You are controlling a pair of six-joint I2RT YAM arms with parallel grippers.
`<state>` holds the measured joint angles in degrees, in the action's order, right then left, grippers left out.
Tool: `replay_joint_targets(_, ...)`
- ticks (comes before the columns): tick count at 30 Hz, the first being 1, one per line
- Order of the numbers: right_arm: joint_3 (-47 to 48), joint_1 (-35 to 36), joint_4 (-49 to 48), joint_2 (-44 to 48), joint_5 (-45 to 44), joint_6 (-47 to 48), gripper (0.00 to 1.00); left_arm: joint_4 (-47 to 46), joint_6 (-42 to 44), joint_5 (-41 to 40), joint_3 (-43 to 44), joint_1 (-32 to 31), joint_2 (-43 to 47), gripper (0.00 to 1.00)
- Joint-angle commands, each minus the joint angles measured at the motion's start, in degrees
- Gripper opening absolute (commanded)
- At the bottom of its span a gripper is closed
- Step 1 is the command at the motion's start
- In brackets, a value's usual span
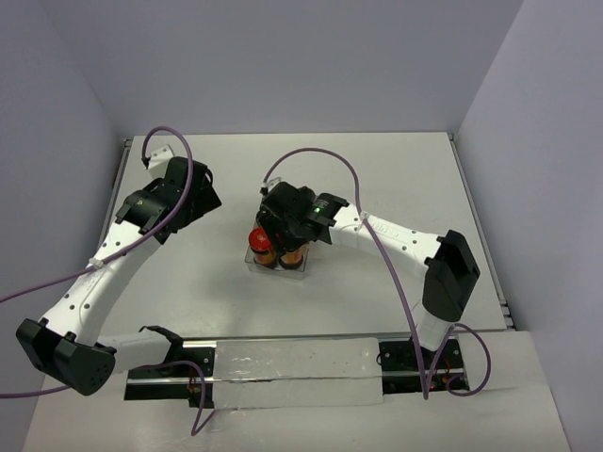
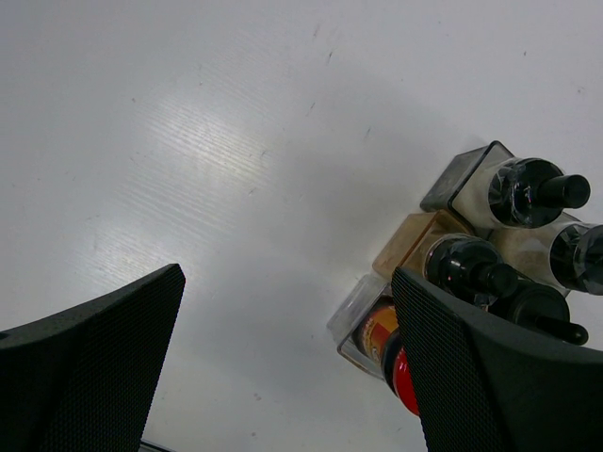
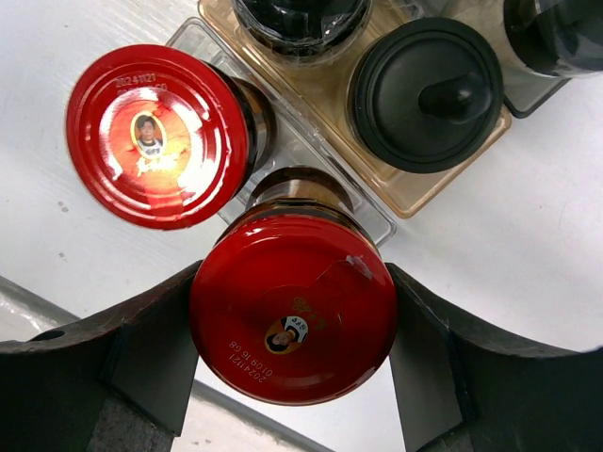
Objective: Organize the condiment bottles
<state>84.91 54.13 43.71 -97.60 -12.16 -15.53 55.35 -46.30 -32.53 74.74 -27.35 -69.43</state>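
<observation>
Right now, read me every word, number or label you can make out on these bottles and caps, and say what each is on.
"20241121": stamped on the gripped red cap, in the right pincer.
"20241121": stamped on the other red cap.
Second stamped line on each: too small to read.
Portrait logos on both: lettering blurred.
Amber bottle label: blurred.
Black caps: no text.

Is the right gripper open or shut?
Shut on a red-capped jar: the right gripper has a finger against each side of its cap.
</observation>
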Motion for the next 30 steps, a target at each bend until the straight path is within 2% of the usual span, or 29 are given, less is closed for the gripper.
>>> replay_joint_targets(1,-0.45,-0.25,-5.12,-0.13,-0.41,0.06,0.38,-1.65,-0.36,0.01,-0.55,0.46,1.31,0.99)
replay_joint_targets(4,-1.99,-0.25,-5.83,-0.39,0.02,0.06,0.5,-1.66,-0.37,0.19,-0.4,0.46,1.05,0.99)
replay_joint_targets(10,-2.16,-0.3,-5.52,-0.62,-0.01,0.06,0.86,-1.48,-0.23,0.01,0.14,0.46,0.79,1.0)
replay_joint_targets(13,-1.15,-0.25,-4.6,-0.38,-0.16,0.06,0.95,-0.95,-0.45,-0.07,0.56,0.46,0.72,0.99)
replay_joint_targets(17,0.85,-0.17,-2.34,0.9,-1.09,0.06,1.0,-1.48,-0.45,-0.07,-0.03,0.46,1.31,0.99)
replay_joint_targets(24,2.41,-1.57,1.61,10.58,-7.15,0.06,1.0,-1.33,0.66,-0.09,-0.17,0.96,0.03,0.99)
replay_joint_targets(30,-2.67,-10.93,1.93,22.11,-9.99,0.06,1.0,-1.66,2.07,0.85,1.08,1.69,0.15,0.99)
